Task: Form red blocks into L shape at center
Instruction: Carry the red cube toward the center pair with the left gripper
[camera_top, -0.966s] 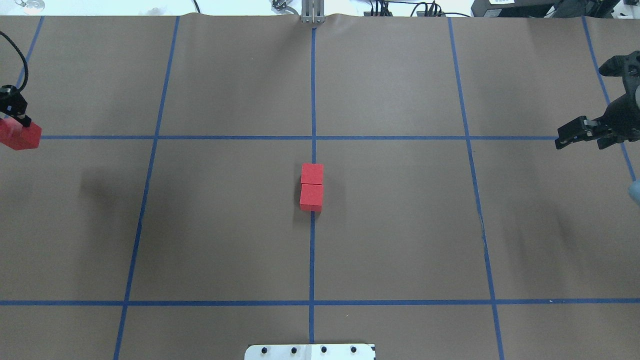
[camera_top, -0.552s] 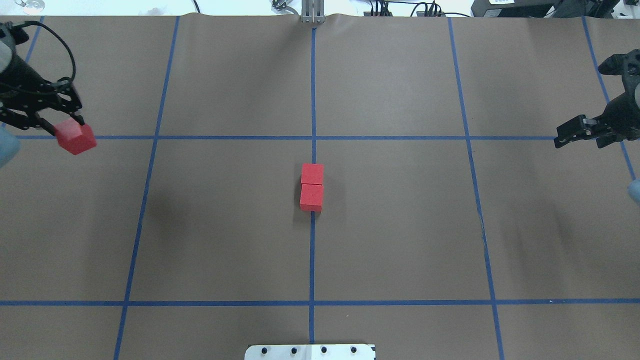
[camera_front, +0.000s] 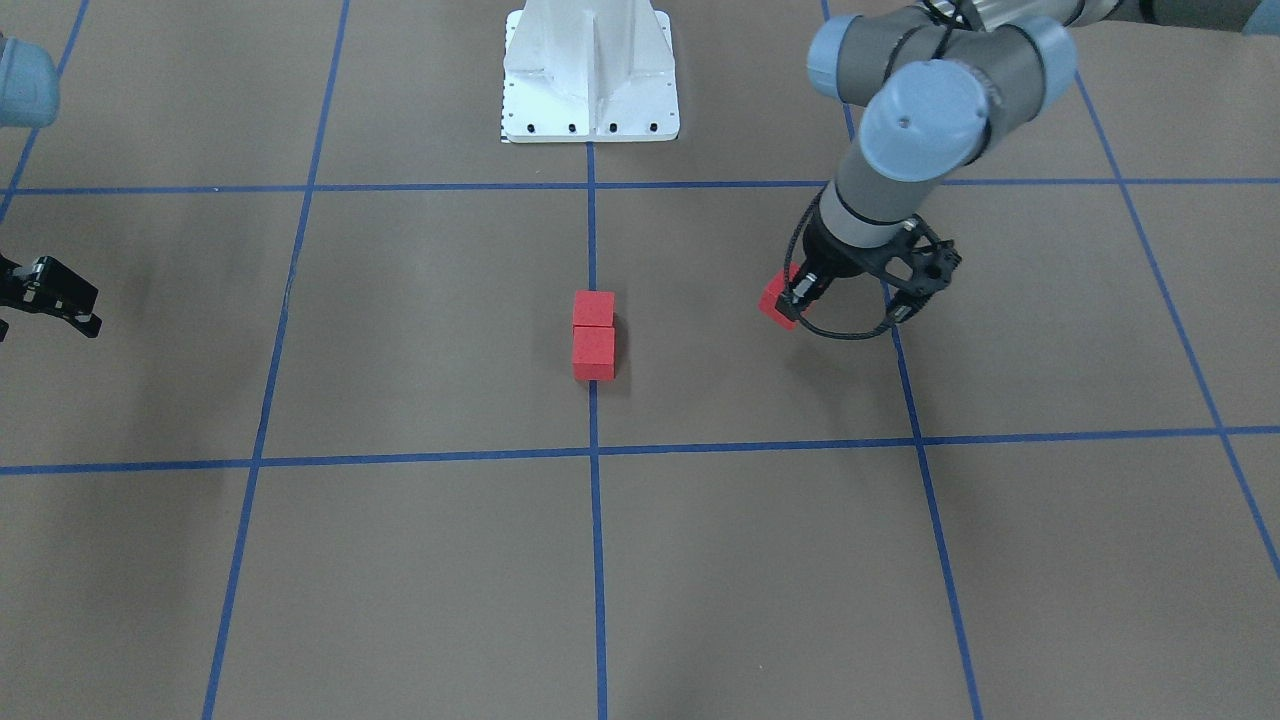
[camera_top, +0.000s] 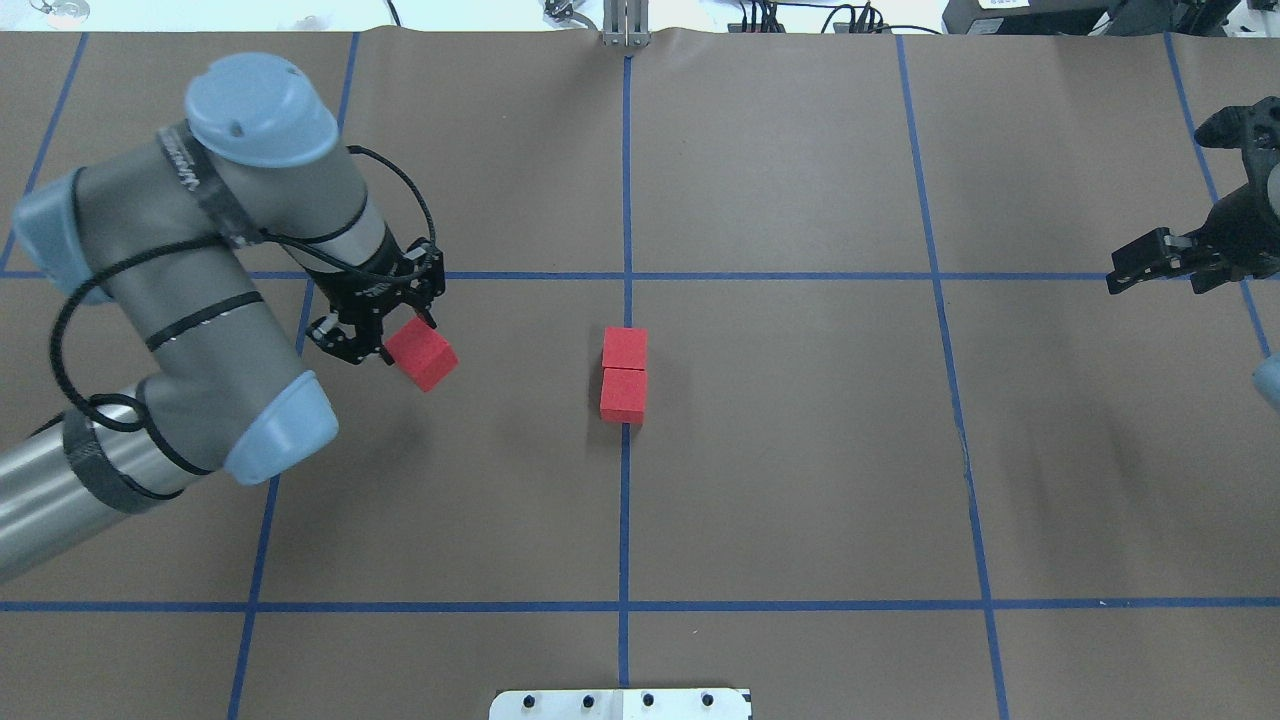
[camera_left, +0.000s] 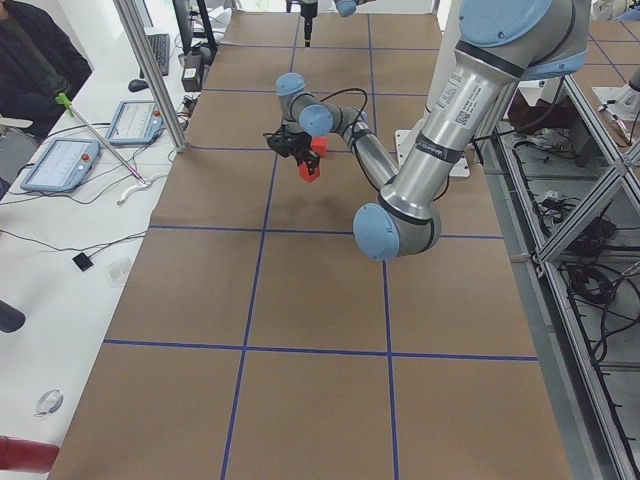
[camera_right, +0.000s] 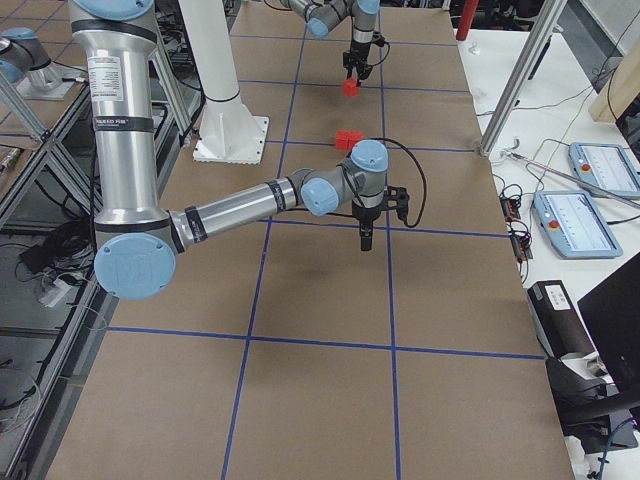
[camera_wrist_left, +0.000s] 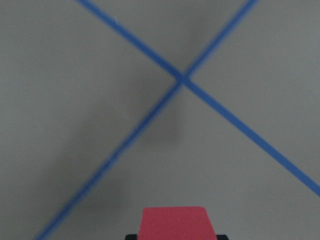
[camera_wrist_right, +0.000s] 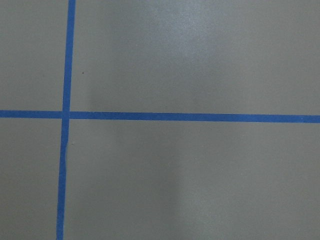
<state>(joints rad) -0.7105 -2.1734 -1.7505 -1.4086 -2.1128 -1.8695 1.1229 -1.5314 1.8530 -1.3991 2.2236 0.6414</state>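
Observation:
Two red blocks (camera_top: 624, 349) (camera_top: 622, 395) lie touching in a column on the middle vertical tape line at the center (camera_top: 700, 440); they also show in the front view (camera_front: 593, 309) (camera_front: 593, 352). My left gripper (camera_top: 395, 342) is shut on the third red block (camera_top: 421, 354) and holds it tilted above the floor, left of the pair. That block shows at the bottom of the left wrist view (camera_wrist_left: 175, 223) and in the front view (camera_front: 776, 303). My right gripper (camera_top: 1128, 274) hangs far off at the right edge, open and empty.
The white metal base (camera_top: 620, 704) sits at the near edge of the floor, and shows in the front view (camera_front: 590, 75). Blue tape lines (camera_top: 780, 275) divide the brown floor into squares. Tablets are beside the table.
My left arm has swung in from the far left edge towards the middle, carrying the red block. The two blocks at the middle and my right gripper have stayed put.

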